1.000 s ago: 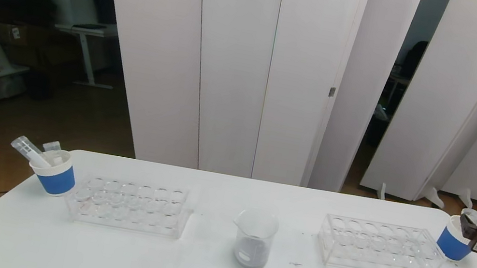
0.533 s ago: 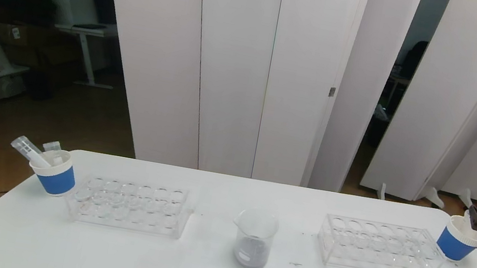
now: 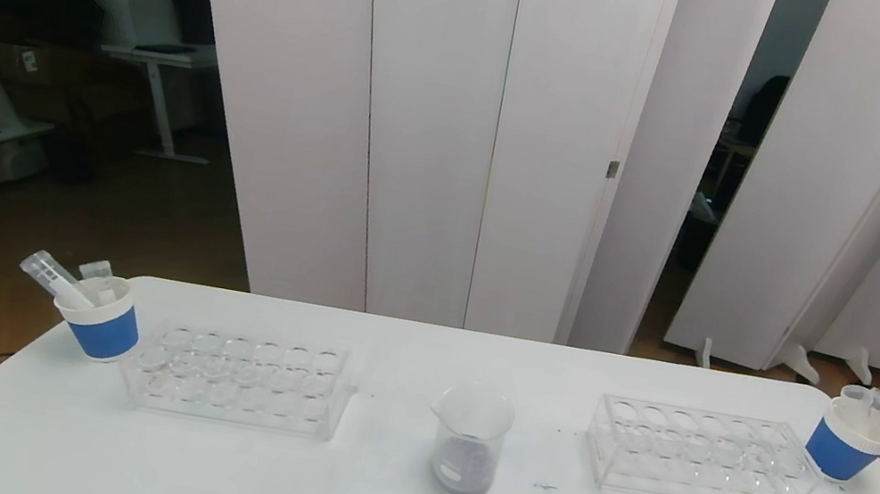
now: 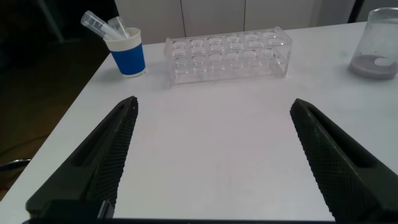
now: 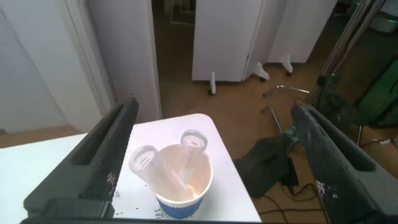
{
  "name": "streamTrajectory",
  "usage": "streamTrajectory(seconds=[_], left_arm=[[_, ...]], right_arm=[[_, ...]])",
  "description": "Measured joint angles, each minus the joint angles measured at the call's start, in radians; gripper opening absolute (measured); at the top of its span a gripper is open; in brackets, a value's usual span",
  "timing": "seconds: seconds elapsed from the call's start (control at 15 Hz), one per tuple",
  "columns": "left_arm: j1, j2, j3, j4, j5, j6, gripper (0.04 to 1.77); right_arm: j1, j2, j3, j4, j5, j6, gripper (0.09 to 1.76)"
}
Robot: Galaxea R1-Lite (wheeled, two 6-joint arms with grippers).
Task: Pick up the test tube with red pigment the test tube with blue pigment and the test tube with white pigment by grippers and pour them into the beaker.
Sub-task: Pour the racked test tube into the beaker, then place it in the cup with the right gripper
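Head view: our right arm has pulled back to the right edge of the frame. A second ago the right gripper sat at the right cup [image 3: 848,446] on the table's far right corner, half a second ago it was just behind the rim, now it's at the right edge of that view. Cup and the two empty tubes [image 3: 861,403] in it look unmoved.

Right wrist view puts the right gripper [image 5: 217,162] above and on the near side of that cup [image 5: 180,186], fingers [image 5: 106,155] spread wide, nothing between them. Two clear tubes [image 5: 149,163] lean in the cup, both empty.

Left gripper [image 4: 214,162] hangs low over the table [image 4: 211,149] on the near left side, fingers [image 4: 102,165] wide apart, holding nothing. It's out of the head view.

Everything else same as before: beaker [image 3: 469,441] upright at table centre with a grey-purple mix at the bottom, clear rack [image 3: 240,379] to its left and clear rack [image 3: 702,456] to its right, both empty. Left cup [image 3: 101,319] at the far left holds two more tubes [image 3: 50,273], also emptied. We see no tube with red, blue or white liquid left.
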Motion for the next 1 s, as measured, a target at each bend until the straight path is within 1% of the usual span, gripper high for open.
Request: streamTrajectory(seconds=[0.33, 0.6, 1.0], left_arm=[[0.0, 0.0, 0.0, 0.0, 0.0, 0.0, 1.75], [0.0, 0.0, 0.0, 0.0, 0.0, 0.0, 1.75], [0.0, 0.0, 0.0, 0.001, 0.0, 0.0, 1.75]], right_arm=[[0.002, -0.223, -0.024, 0.219, 0.104, 0.0, 1.75], [0.024, -0.427, -0.027, 0.414, 0.171, 0.0, 1.75], [0.148, -0.78, -0.014, 0.72, 0.173, 0.004, 1.75]])
